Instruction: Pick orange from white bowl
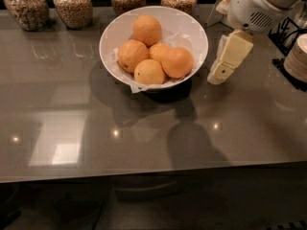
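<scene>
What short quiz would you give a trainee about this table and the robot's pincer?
1. True or false: the pincer hangs beside the bowl, outside it, above the table.
2. How many oranges lie in the bowl? A) three B) five C) seven
3. Fill in the blank: behind the bowl stands a row of glass ___ holding grain.

Key: 1 true; 2 B; 3 jars.
</scene>
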